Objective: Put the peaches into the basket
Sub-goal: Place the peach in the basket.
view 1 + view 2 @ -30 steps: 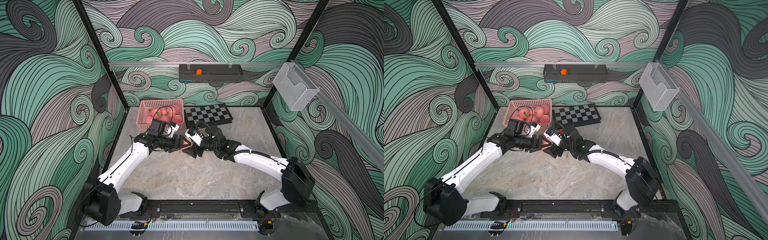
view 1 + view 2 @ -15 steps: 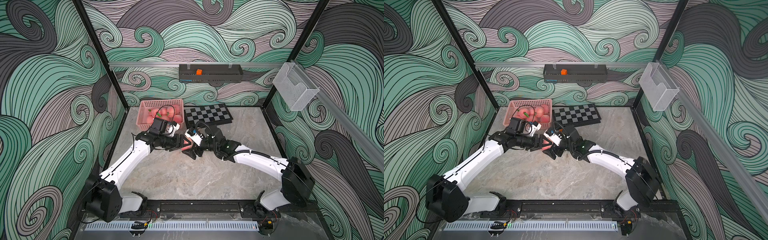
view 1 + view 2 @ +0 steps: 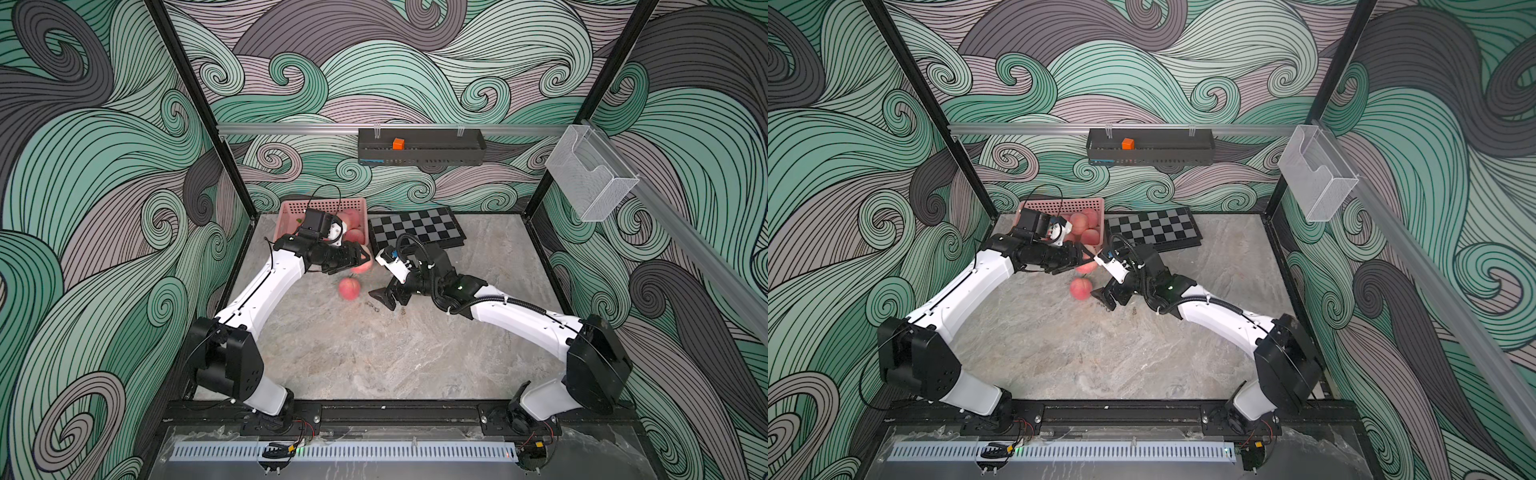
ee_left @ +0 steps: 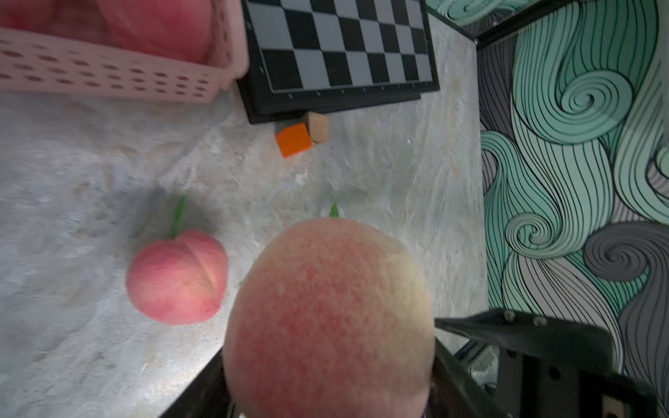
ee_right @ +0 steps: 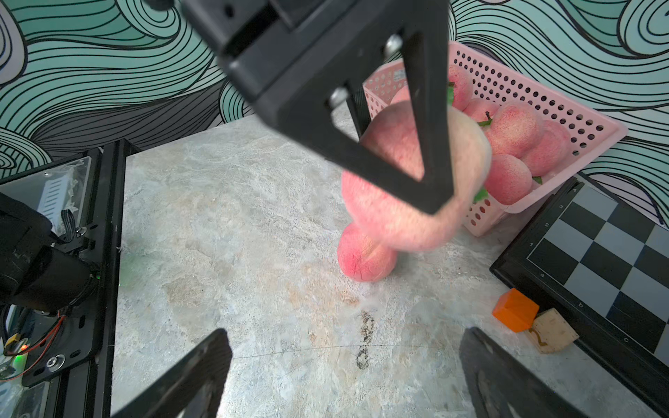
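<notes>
My left gripper [image 3: 360, 261] is clenched on a peach [image 4: 329, 318], carrying it clear of the table just off the near corner of the pink basket [image 3: 322, 204], and I judge it's high enough to clear the lattice wall and join the peaches piled inside [image 5: 514, 134]. My right gripper [image 5: 344, 334] hangs released and empty, jaws spread wide, high to the side of the loose peach [image 3: 349, 288] on the marble, well set for that pick. The chessboard [image 3: 415, 228] sits just beside the basket, with an orange cube [image 5: 516, 309] and a wooden cube [image 5: 552, 331] at its edge, all off my lines, so the real squeeze is my two arms working this close.
</notes>
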{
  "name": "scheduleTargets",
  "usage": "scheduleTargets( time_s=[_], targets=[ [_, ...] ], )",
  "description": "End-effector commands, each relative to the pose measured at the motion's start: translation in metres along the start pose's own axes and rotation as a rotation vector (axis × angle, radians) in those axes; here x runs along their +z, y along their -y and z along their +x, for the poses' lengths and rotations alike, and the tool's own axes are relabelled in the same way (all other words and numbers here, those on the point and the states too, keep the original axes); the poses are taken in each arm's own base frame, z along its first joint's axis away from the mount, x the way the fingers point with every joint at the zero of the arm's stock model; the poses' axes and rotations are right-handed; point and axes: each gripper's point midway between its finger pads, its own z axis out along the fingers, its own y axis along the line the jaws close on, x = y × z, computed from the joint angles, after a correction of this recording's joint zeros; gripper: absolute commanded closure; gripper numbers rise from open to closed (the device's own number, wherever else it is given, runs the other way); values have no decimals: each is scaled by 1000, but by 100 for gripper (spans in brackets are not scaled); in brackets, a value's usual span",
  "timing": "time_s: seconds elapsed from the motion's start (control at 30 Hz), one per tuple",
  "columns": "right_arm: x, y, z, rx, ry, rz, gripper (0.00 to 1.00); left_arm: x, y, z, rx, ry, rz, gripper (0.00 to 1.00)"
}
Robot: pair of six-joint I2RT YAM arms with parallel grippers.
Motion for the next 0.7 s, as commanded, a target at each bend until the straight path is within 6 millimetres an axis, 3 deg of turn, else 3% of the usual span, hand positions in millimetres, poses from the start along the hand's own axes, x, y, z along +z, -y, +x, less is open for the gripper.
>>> scheduleTargets(
  time_s=[0.0, 0.3, 0.67],
  targets=[
    [-2, 5, -15, -28, 24, 1, 1, -12, -27, -39, 10, 118, -127, 38],
    [7, 13, -14, -32, 10, -15, 1, -26, -88, -100, -4, 221, -330, 38],
    [5, 21, -11, -29, 8, -21, 1, -34, -156, -155, -8, 315, -596, 38]
  ],
)
